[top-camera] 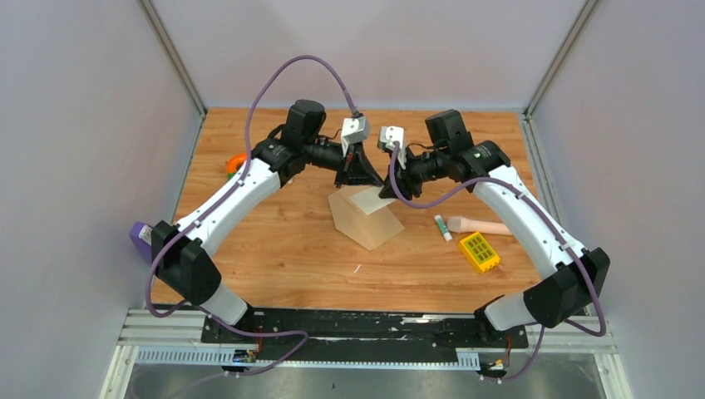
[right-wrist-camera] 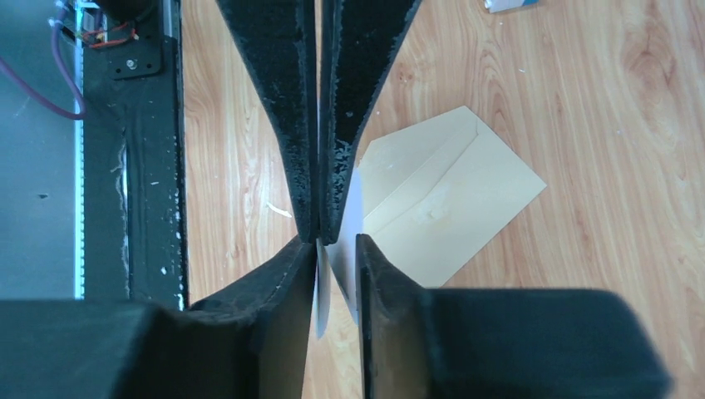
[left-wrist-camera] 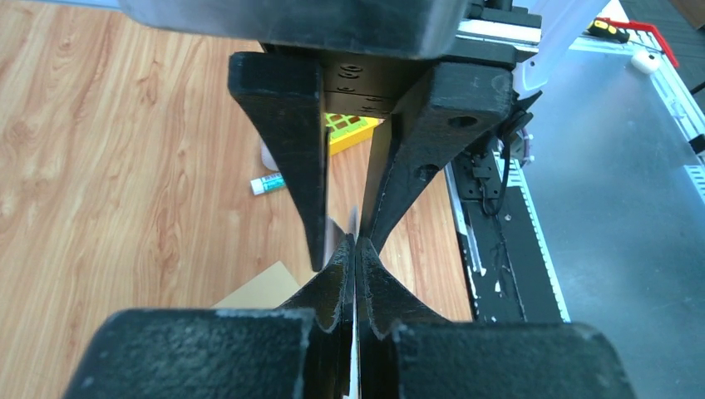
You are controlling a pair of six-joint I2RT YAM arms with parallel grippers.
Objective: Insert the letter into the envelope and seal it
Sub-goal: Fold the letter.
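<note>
Two robot arms meet over a wooden worktop (top-camera: 274,249), a letter (right-wrist-camera: 342,258) between them.
A glue stick (top-camera: 443,227), yellow block (top-camera: 479,253) and pale cylinder (top-camera: 480,225) lie to the right. The left fingers (left-wrist-camera: 339,278) are clamped on the letter; the right fingers (right-wrist-camera: 291,283) stand slightly apart around its edge. The envelope (right-wrist-camera: 449,208) lies flat beneath. Both arms arch inward.

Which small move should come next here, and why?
Probably the right gripper should close on the letter. Its jaws already stand apart around the sheet, while the left gripper is shut on it, above the envelope.
</note>
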